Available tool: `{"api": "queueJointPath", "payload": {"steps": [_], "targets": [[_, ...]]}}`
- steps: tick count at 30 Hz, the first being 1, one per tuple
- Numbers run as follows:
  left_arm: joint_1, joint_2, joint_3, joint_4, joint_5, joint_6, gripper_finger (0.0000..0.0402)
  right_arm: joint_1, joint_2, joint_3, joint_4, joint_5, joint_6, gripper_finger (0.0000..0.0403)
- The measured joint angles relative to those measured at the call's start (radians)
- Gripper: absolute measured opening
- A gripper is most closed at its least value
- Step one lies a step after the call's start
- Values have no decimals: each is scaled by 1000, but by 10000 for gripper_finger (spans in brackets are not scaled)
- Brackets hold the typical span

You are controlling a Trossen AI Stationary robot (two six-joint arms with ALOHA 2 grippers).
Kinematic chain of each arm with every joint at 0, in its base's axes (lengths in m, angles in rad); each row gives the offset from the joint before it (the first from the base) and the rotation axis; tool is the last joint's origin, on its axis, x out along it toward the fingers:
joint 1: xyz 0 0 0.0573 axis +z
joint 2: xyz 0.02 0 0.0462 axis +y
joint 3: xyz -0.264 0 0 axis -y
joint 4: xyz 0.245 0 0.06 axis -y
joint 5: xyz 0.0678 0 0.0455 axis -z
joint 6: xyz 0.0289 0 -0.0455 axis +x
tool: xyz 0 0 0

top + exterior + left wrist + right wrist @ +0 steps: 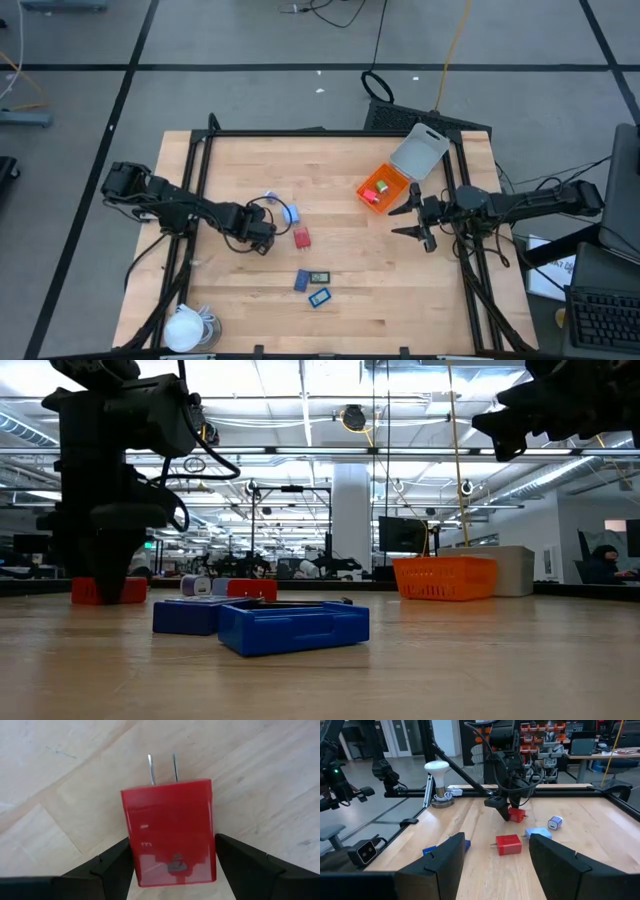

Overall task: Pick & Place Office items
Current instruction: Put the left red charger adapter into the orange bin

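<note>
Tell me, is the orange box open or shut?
Open. The orange box has its grey lid swung up and back, off the top, and small pieces show inside it in the high view.

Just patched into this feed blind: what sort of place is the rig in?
Probably an open-plan robotics lab or workshop: a wooden table in a black frame, ceiling strip lights over rows of benches, and monitors behind it.

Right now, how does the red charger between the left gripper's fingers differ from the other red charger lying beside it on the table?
The red charger between the fingers has the left gripper part open around it; the free red charger has nothing touching it. From above, the one between the fingers is hidden under the gripper, while the free one shows plainly, closer to the table's middle. Both are red, boxy, and rest on the wooden table.
</note>
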State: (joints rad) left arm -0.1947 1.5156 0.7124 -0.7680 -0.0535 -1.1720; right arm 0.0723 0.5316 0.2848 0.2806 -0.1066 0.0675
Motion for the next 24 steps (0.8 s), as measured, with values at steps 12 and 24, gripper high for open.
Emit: {"api": "queueJointPath", "payload": {"steps": [12, 24], "targets": [[-2, 1, 0, 2, 17, 13, 273, 0, 0, 0, 0, 0, 34, 210], [-4, 1, -1, 14, -38, -16, 273, 0, 0, 0, 0, 0, 44, 210]]}}
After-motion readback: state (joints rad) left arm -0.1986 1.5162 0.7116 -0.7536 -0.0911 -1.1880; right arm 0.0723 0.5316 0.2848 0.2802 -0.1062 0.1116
